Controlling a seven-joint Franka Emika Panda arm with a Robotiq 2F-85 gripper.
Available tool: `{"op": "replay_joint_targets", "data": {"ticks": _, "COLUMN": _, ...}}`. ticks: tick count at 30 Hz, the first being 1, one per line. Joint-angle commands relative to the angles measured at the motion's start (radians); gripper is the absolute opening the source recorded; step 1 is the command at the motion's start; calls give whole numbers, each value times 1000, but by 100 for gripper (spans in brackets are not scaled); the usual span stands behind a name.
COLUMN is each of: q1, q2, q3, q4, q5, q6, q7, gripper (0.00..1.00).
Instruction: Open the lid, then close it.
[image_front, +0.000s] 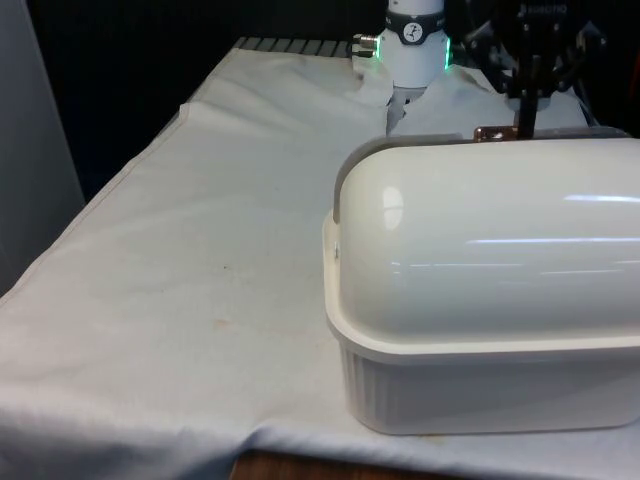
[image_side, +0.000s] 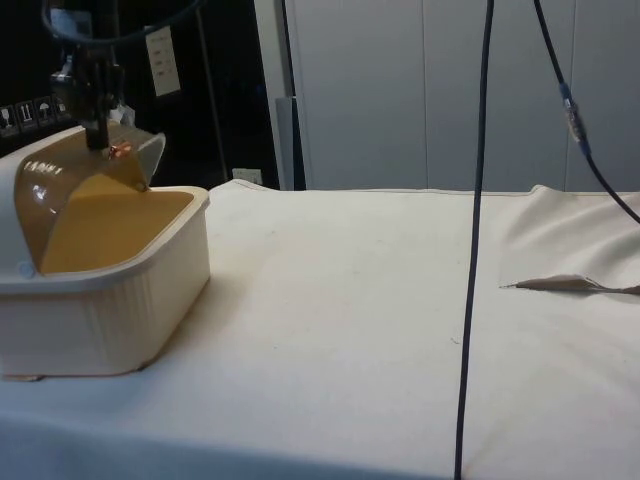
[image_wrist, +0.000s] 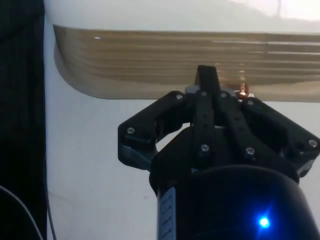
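A cream bread box (image_front: 480, 390) sits on the counter (image_front: 180, 300) w/ a white cloth, at the front view's right. Its brown see-through lid (image_side: 75, 185) is rolled partway up over the top, so the box is partly open. The black pincer (image_side: 97, 140) is at the lid's top edge, right by a small copper knob (image_front: 493, 132). Fingers look pressed close together on the knob. Box has ribbed walls.
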Motion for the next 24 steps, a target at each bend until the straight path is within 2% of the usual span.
{"op": "replay_joint_targets", "data": {"ticks": 1, "q1": -2, "q2": -2, "q3": 6, "q4": -11, "q5": 12, "q6": -5, "q7": -3, "gripper": 0}}
{"op": "replay_joint_targets", "data": {"ticks": 5, "q1": 0, "q2": -2, "q3": 0, "q4": -1, "q5": 4, "q6": -39, "q7": 0, "gripper": 0}}
{"op": "replay_joint_targets", "data": {"ticks": 12, "q1": -3, "q2": -4, "q3": 6, "q4": -14, "q5": 19, "q6": -94, "q7": -3, "gripper": 0}}
{"op": "replay_joint_targets", "data": {"ticks": 13, "q1": 0, "q2": -2, "q3": 0, "q4": -5, "q5": 8, "q6": -98, "q7": 0, "gripper": 0}}
{"op": "replay_joint_targets", "data": {"ticks": 14, "q1": -3, "q2": -4, "q3": 6, "q4": -15, "q5": 20, "q6": -100, "q7": -3, "gripper": 0}}
{"op": "replay_joint_targets", "data": {"ticks": 24, "q1": -2, "q2": -3, "q3": 5, "q4": -38, "q5": 20, "q6": -137, "q7": -2, "gripper": 0}}
